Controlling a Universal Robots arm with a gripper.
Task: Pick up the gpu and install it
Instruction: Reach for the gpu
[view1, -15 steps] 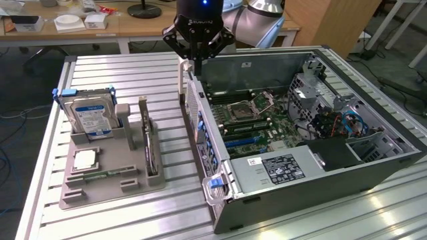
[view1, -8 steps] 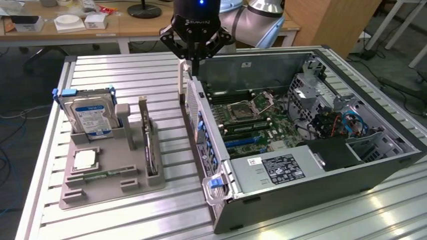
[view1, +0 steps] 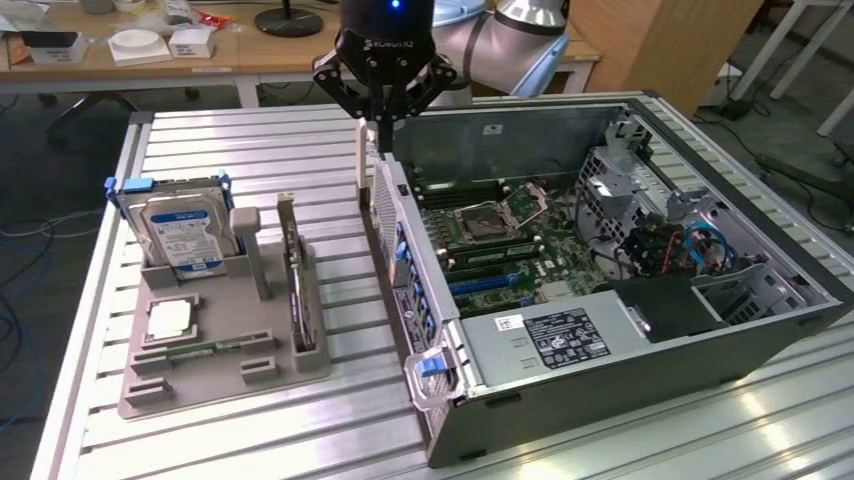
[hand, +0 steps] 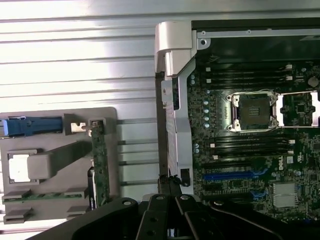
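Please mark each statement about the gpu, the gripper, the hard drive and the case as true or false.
1. The gpu stands on edge in the tray. True.
2. The gripper holds the gpu. False: it is shut on nothing, over the edge of the case.
3. The hard drive lies inside the case. False: it stands in the tray.
4. The case is open and its motherboard shows. True.

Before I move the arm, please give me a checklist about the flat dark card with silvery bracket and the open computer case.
1. Flat dark gpu card upright in grey holder tray: ok.
2. Gripper above the card: not ok, it hangs over the rear wall of the open grey computer case.
3. Gripper open: not ok, shut, nothing held.
4. Blue motherboard slot free: ok.
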